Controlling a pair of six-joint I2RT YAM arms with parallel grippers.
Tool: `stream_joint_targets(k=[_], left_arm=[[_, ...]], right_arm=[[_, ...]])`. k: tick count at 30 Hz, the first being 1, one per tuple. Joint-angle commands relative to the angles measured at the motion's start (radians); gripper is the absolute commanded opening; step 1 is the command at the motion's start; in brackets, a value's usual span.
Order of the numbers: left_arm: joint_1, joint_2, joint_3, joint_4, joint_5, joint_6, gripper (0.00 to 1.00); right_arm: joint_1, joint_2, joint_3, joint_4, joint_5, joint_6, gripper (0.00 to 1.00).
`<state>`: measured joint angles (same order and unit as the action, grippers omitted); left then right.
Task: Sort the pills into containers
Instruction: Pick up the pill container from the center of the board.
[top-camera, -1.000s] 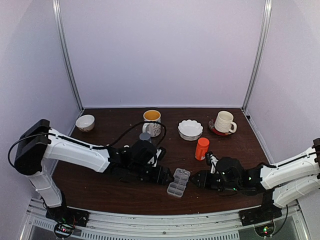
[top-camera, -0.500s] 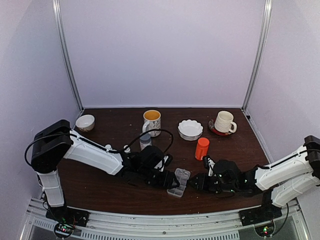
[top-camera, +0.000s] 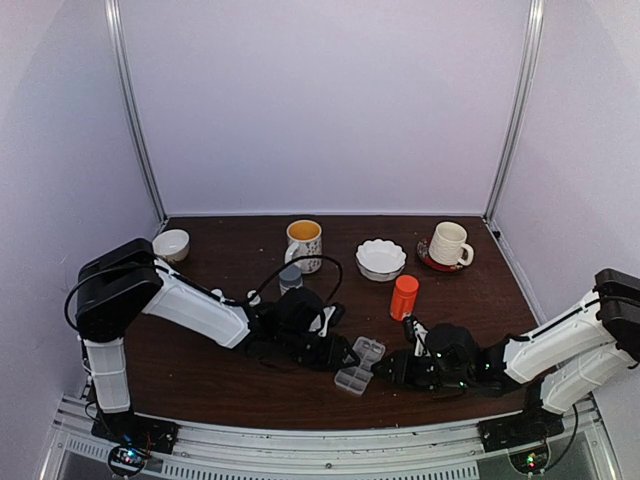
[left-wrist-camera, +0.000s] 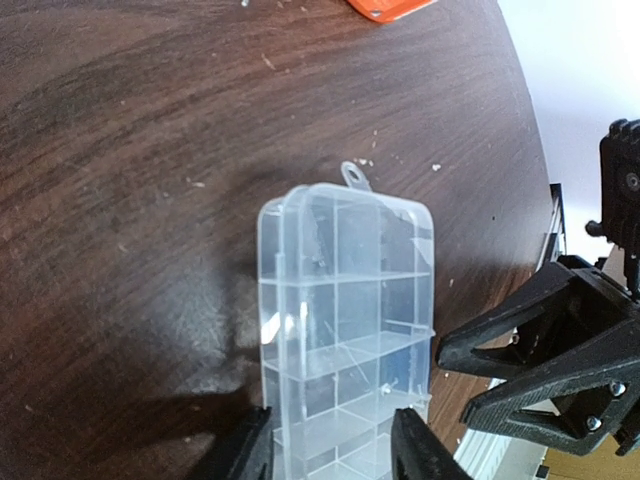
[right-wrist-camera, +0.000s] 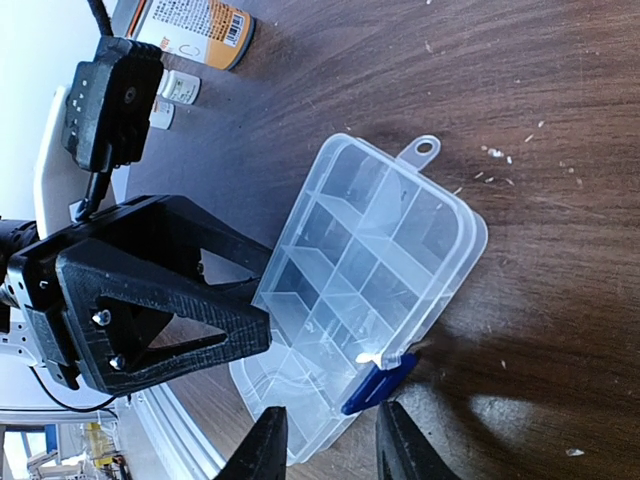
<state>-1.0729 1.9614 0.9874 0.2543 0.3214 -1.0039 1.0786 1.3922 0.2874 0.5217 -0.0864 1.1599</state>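
We judge sorting unstarted: the compartments of the pill box look empty, pills dot the table, and the left end effector and right end effector straddle the box, grip unclear.

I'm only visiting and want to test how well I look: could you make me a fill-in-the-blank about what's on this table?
The clear pill box has a small ___ clasp on its edge.
The white cup at the back stands on a ___ saucer.
The mug is ___ inside.
Missing words: blue; red; yellow.
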Motion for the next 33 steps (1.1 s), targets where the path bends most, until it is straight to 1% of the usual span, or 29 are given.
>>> stream_joint_targets(k=[1,3,6,9,11,13,19,22,27,33], left_arm=[[0.008,0.053,-0.016,-0.021,-0.006,-0.003,0.42],[0.013,0.059,-0.019,-0.017,-0.004,-0.003,0.40],[0.024,0.072,-0.039,0.028,0.015,-0.024,0.35],[0.045,0.088,-0.068,0.086,0.053,-0.038,0.30],[0.054,0.096,-0.087,0.121,0.071,-0.045,0.29],[0.061,0.109,-0.089,0.124,0.087,-0.043,0.24],[0.077,0.135,-0.118,0.174,0.102,-0.061,0.16],[0.081,0.144,-0.122,0.195,0.116,-0.068,0.06],[0.096,0.159,-0.135,0.210,0.118,-0.070,0.04],[0.115,0.172,-0.172,0.273,0.130,-0.089,0.04]], right_arm=[[-0.011,-0.001,-0.014,0.025,-0.001,0.008,0.34],[-0.013,0.001,-0.018,0.029,0.001,0.009,0.34],[-0.016,-0.009,-0.025,0.037,0.005,0.010,0.34],[-0.019,-0.025,-0.017,0.003,0.007,-0.003,0.34],[-0.020,-0.036,-0.015,-0.020,0.015,-0.009,0.34],[-0.022,-0.048,-0.026,-0.027,0.023,-0.007,0.34],[-0.032,-0.062,-0.084,0.035,0.026,0.013,0.36],[-0.033,-0.028,-0.076,0.061,-0.006,0.008,0.40],[-0.037,0.033,-0.074,0.149,-0.044,0.039,0.45],[-0.042,0.107,-0.087,0.275,-0.068,0.079,0.45]])
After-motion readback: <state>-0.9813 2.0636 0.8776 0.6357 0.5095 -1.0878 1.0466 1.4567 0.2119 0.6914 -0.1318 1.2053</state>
